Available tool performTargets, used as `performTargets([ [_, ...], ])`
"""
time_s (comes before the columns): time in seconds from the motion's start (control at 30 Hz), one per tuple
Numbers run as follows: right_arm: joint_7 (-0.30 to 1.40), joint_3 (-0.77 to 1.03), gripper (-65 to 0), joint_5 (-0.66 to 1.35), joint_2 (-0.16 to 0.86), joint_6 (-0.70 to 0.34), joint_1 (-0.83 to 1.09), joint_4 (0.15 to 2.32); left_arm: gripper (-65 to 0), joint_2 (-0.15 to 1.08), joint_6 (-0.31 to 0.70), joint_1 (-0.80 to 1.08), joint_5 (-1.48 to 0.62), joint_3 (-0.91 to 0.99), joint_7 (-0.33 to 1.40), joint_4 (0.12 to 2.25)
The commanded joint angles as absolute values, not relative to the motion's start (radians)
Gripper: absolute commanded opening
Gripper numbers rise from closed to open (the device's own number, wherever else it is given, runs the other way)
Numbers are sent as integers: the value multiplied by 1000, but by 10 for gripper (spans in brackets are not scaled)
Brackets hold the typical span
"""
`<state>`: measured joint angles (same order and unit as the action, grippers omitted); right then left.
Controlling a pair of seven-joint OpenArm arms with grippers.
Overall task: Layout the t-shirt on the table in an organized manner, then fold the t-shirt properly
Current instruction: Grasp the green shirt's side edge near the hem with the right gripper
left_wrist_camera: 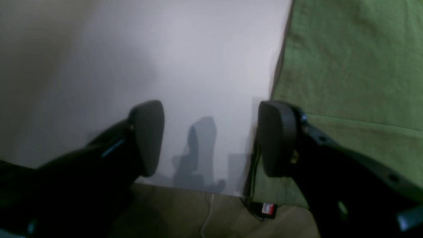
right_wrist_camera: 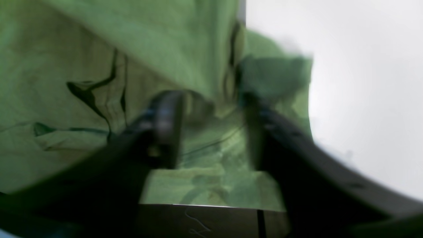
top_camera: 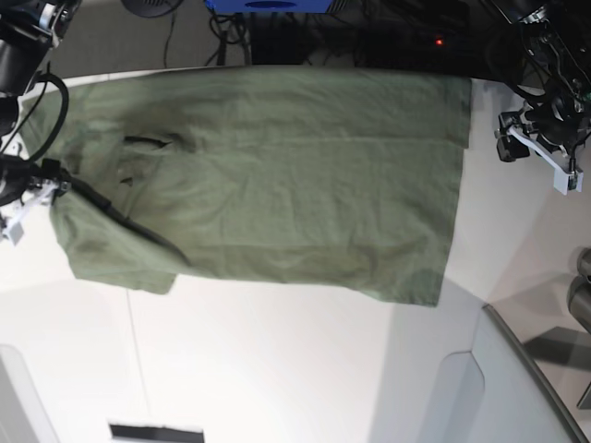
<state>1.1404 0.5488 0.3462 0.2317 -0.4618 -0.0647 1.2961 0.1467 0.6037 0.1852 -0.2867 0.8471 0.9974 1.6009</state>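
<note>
The olive-green t-shirt [top_camera: 277, 175] lies spread across the far half of the white table [top_camera: 277, 369], with creases and a folded-over corner at its left end. My right gripper [right_wrist_camera: 211, 129] hovers over that wrinkled left end. The view is blurred, but its jaws stand apart and the cloth [right_wrist_camera: 82, 66] lies beneath and between them, not pinched. My left gripper [left_wrist_camera: 213, 138] is open above bare table [left_wrist_camera: 181, 66], just off the t-shirt's straight edge [left_wrist_camera: 347, 66] on the right side of the base view. Nothing sits between its fingers.
A grey angled panel [top_camera: 517, 388] stands at the front right. Dark equipment and cables [top_camera: 305, 37] run behind the table's far edge. Below the table edge, the left wrist view shows floor with a cable and a small black box [left_wrist_camera: 267, 209].
</note>
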Motion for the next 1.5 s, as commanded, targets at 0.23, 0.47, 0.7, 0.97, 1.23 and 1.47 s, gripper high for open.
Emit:
performTargets([
  [0.23, 1121, 582, -246, 352, 271, -461, -101, 1474, -217, 163, 607, 180, -302, 851, 983, 1613],
  [0.47, 1009, 403, -251, 351, 384, -464, -357, 1052, -217, 162, 608, 180, -305, 851, 983, 1618],
  [0.7, 771, 228, -252, 351, 415, -460, -538, 591, -217, 165, 608, 189, -303, 860, 983, 1618],
  [0.97, 665, 180, -252, 351, 414, -458, -559, 498, -217, 165, 608, 191, -300, 860, 983, 1618],
  [1.23, 662, 180, -386, 351, 414, -458, -558, 492, -217, 165, 608, 186, -298, 857, 983, 1618],
  [1.47, 667, 180, -548, 349, 409, -456, -558, 490, -217, 165, 608, 183, -297, 857, 983, 1618],
])
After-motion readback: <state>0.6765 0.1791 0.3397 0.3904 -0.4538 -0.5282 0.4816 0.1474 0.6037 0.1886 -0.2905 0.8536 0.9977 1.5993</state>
